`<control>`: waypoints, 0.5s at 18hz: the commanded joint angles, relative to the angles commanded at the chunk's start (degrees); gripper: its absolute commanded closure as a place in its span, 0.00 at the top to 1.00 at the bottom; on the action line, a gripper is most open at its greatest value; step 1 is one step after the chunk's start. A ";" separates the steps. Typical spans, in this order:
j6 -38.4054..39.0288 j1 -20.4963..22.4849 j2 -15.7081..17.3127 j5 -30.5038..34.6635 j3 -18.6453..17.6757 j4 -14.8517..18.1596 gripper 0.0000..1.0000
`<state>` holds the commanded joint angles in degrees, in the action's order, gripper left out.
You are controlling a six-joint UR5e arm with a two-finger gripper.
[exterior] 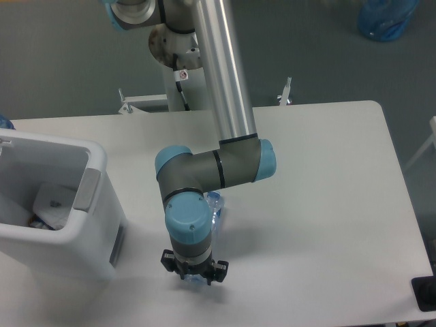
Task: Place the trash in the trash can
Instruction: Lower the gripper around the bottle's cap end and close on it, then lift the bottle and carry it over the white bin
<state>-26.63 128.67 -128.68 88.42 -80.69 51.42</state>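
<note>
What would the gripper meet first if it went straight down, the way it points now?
Most likely the plastic bottle lying under the arm; the gripper hangs right over its near end, then the table. Depth is hard to judge.

The tall white rectangular plastic bin (82, 204) walls off the table's left side. Bare white tabletop (327, 204) lies open to the right of the grey-and-blue robot arm (204, 174).

Even overhead light, soft shadows, slightly blurry
</note>
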 joint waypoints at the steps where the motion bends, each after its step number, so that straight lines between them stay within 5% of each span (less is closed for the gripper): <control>1: 0.09 0.09 0.44 -0.35 0.53 0.00 0.44; 9: 4.74 1.49 7.20 -12.91 5.98 -0.09 0.43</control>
<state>-21.89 130.17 -121.47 75.51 -74.71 51.33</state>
